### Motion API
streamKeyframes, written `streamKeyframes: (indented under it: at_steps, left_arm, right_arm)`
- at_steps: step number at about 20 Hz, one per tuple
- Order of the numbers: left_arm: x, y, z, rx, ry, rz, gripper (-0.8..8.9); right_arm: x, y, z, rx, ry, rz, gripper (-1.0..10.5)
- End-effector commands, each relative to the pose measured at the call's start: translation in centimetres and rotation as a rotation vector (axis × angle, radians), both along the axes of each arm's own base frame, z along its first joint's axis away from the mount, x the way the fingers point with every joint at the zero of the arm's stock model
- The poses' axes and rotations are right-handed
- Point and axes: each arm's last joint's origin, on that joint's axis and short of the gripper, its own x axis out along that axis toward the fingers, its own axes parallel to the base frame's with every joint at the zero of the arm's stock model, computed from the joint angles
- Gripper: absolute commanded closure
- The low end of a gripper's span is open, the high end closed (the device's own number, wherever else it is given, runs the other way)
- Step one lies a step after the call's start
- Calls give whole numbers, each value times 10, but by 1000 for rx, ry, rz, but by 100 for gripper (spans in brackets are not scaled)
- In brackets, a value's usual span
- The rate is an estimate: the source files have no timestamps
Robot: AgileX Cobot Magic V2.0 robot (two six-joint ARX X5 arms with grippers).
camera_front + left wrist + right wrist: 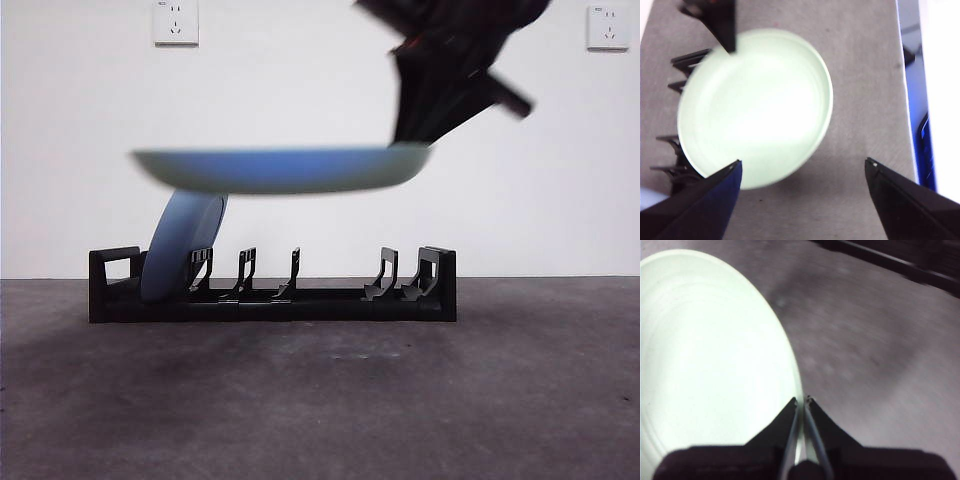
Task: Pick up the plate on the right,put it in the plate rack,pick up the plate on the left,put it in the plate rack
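Right tool [803, 405] pinches pale plate's [280, 168] rim above rack [272, 290]; left tool [802, 170] wide.

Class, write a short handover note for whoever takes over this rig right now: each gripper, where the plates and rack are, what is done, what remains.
Right gripper: jaws shut on the rim of a round pale green plate, held about level in the air above the long low black plastic plate rack.
Left gripper: jaws open, holding nothing, above the table and looking down on the carried plate.
Done: one blue plate stands tilted in the rack's slots near one end.
Left: turn the pale green plate on edge, lower it into a free slot, release.
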Motion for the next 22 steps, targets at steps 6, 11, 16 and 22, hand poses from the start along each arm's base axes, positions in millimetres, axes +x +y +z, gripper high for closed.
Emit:
streamKeyframes:
  at_steps: [6,11,16,22]
  left_arm:
    - [4,-57,-23,264,-168,-136,397]
    - [8,-71,-32,326,-182,-156,405]
    - [9,-76,-35,327,-182,-160,410]
    - [10,-77,-34,317,-188,-158,618]
  right_arm:
    - [-15,-23,15,44,81,21,963]
    - [-18,-24,17,43,92,23,963]
    - [-21,-24,19,82,111,42,963]
    - [-22,-24,21,110,119,56,963]
